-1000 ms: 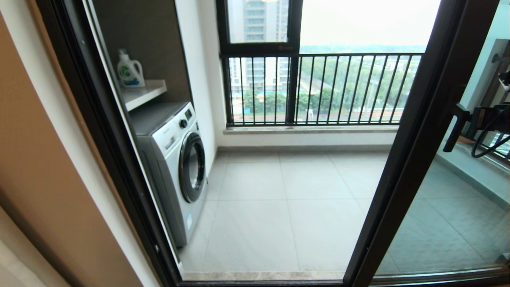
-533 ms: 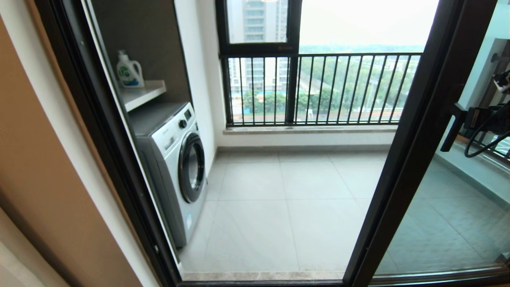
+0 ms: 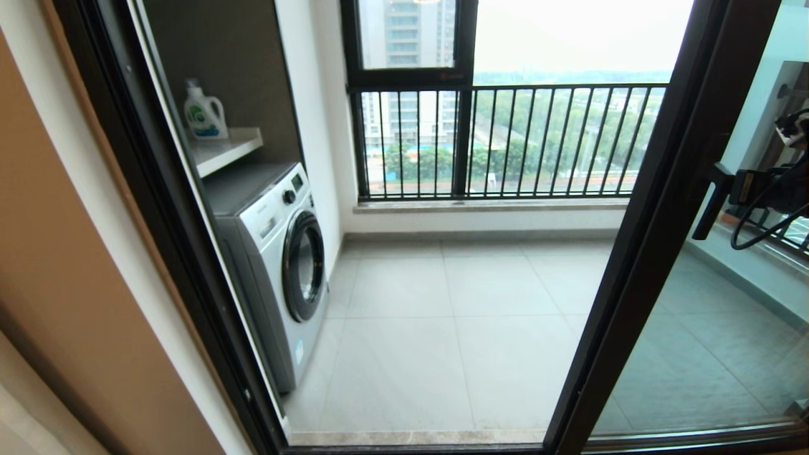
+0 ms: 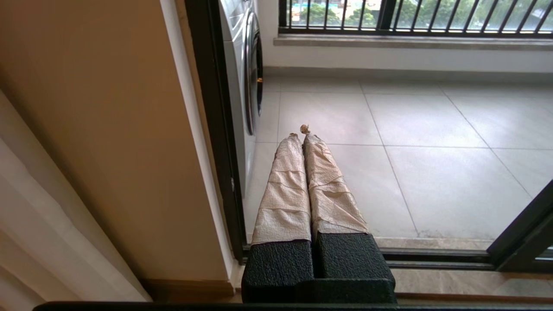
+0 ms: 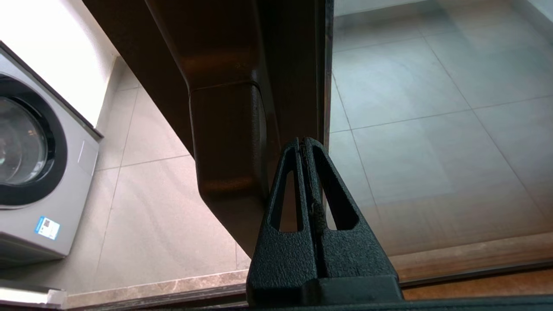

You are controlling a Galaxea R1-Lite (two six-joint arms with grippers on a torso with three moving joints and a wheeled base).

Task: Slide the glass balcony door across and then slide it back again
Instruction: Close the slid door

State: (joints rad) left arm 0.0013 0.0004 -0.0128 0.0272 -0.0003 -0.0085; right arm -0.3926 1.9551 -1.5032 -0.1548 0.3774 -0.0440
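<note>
The glass balcony door (image 3: pixel 657 253) stands at the right in the head view, its dark brown upright slanting across and its glass (image 3: pixel 708 354) to the right of it. Its frosted top strip is out of view. The black bar handle (image 3: pixel 711 202) juts from the upright. My right gripper (image 3: pixel 731 188) is shut and empty, its tips (image 5: pixel 302 142) pressed against the upright right beside the handle (image 5: pixel 227 142), on the glass side. My left gripper (image 4: pixel 300 131), with tape-wrapped fingers, is shut and hangs low by the left door frame (image 4: pixel 216 129).
A washing machine (image 3: pixel 281 265) stands at the left of the balcony under a shelf with a detergent bottle (image 3: pixel 205 110). The far window with black railing bars (image 3: pixel 505 142) closes the balcony. The fixed frame (image 3: pixel 164 208) and floor track (image 3: pixel 411 445) edge the opening.
The door's upright and handle have shifted slightly left, and my right gripper has moved left with them. The left arm has not moved.
</note>
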